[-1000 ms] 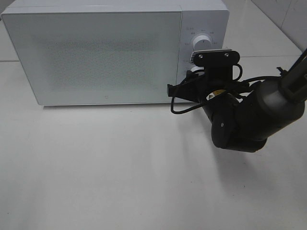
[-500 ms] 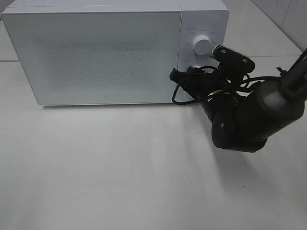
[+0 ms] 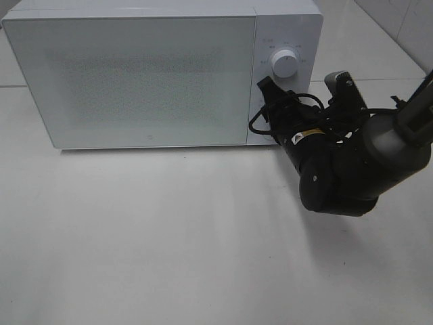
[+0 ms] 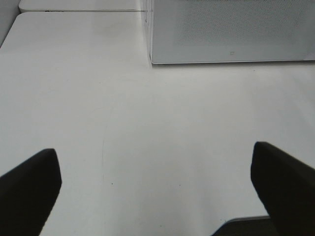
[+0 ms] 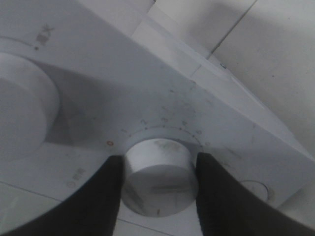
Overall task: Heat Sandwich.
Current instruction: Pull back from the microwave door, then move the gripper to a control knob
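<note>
1. sandwich: not in any view. It is not on the tabletop (image 3: 169, 237) and not in either gripper
2. probably it sits inside the microwave (image 3: 162, 74), but the frosted door (image 3: 128, 108) hides the inside, so this cannot be confirmed
3. door is shut flush with the front, so loading and closing look done
4. right gripper (image 5: 159, 189) is at the control panel (image 3: 301, 34). Its fingers (image 5: 98, 206) are pinching the lower knob (image 5: 160, 169), one on each side and both touching it
5. upper knob (image 3: 285, 64) is free, just above the held one
6. scale marks ring the lower knob and there is an orange dot at one end of the arc. The view is too blurry to tell how far the knob is turned
7. left gripper (image 4: 156, 196): fingers (image 4: 29, 191) are spread wide with nothing between them. It hangs over bare tabletop with the microwave front ahead, well apart from the control panel. It does not show in the exterior high view
8. stage, as a guess: setting the dial to start heating, past the halfway mark
9. left to do: finish the turn, let go of the knob and back the right arm off. Taking the sandwich out afterwards may or may not be part of the task
</note>
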Robot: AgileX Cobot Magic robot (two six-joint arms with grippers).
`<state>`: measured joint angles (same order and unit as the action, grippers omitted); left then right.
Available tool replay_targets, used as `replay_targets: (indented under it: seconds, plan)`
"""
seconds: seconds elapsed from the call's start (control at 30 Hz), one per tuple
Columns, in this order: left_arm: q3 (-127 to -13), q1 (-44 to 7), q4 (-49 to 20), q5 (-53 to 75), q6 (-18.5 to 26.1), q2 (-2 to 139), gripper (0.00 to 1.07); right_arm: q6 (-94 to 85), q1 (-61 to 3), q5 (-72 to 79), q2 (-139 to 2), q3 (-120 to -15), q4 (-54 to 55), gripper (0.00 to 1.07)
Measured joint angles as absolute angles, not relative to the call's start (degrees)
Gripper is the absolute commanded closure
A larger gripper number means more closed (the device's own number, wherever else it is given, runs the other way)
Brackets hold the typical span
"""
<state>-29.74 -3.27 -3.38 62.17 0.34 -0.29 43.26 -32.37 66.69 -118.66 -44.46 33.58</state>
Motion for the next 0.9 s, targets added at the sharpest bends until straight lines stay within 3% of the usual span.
replay_targets:
  seconds: [0.63, 0.9]
  plan:
    - [-29.74, -3.27, -3.38, 62.17, 0.34, -0.29, 0.09, 74.43, -32.49, 67.09, -118.66, -44.29, 34.32, 0.95]
    - [-29.74, -3.27, -3.38, 62.17, 0.34, -0.29, 0.09, 77.12, -32.54, 67.15, -118.66, -44.29, 34.66, 0.94]
